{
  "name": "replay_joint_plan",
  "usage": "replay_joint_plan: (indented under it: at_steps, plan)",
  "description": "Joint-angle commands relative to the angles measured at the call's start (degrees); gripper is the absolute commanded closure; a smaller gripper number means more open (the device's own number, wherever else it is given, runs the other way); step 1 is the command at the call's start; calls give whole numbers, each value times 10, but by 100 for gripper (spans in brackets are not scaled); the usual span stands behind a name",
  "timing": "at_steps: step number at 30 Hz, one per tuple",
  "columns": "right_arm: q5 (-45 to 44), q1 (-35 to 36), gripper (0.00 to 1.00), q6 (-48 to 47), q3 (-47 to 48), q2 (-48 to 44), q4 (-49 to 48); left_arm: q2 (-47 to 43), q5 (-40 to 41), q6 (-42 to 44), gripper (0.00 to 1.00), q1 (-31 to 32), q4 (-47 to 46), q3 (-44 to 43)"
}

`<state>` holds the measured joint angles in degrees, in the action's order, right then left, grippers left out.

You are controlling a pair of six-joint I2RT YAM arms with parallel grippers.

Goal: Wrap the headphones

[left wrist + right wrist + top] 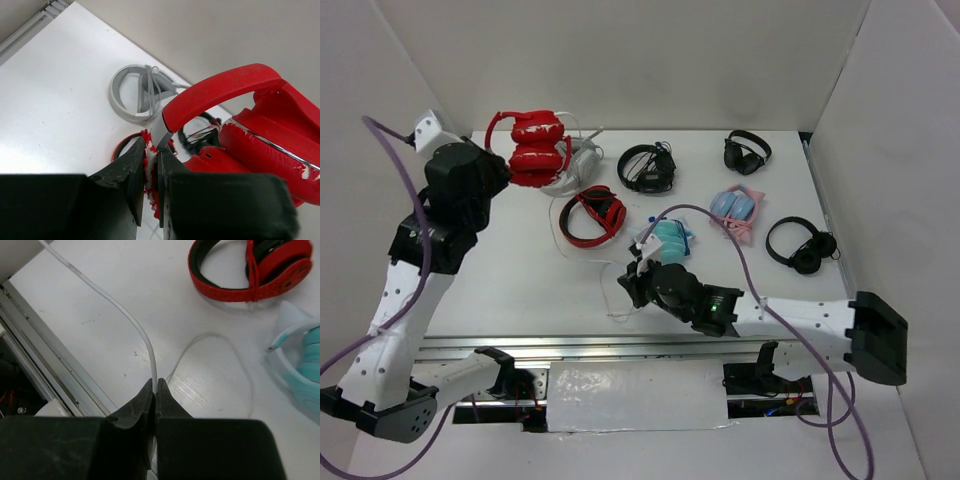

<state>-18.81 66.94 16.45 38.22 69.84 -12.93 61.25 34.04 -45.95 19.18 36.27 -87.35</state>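
1. At the far left, the left gripper [151,156] is clamped on the band of the headphones [535,148], apparently lifted off the table.
2. Near centre, the right gripper [155,389] pinches the cable [145,340] tight.
3. The cable trails loose and is not yet wound, so the whole wrap remains.

My left arm [395,290] first: white shells dotted with rows of small dark holes, and chunky black joint housings [460,185]. A purple cable [417,205] runs along it. Now my right arm [800,318], white again, with a black base block [878,338] and a green light [713,308] glowing on the black wrist. My left claw [150,150] and right claw [155,386] are matte black, the fingers tapering to wedges.
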Motion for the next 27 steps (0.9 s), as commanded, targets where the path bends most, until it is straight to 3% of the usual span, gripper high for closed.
replay_joint_plan:
  at_steps: [1, 4, 9, 15, 21, 27]
  plan:
    - [-72, 24, 100, -31, 68, -58, 161, 10, 21, 20, 100, -4, -107, 22]
    - [-103, 53, 100, -63, 141, -88, 269, 4, -14, 66, 100, -3, -191, 88]
    - [-151, 79, 100, -116, 263, -91, 385, -5, -154, 158, 100, 0, -297, 188]
    - [-190, 79, 100, -227, 328, -95, 359, 2, -265, 248, 100, 16, -328, 230]
    - [-150, 60, 100, -315, 422, -60, 381, 20, -257, 307, 100, 79, -318, 250]
    - [-145, 25, 100, -367, 485, -16, 383, 19, -223, 380, 100, 197, -317, 280]
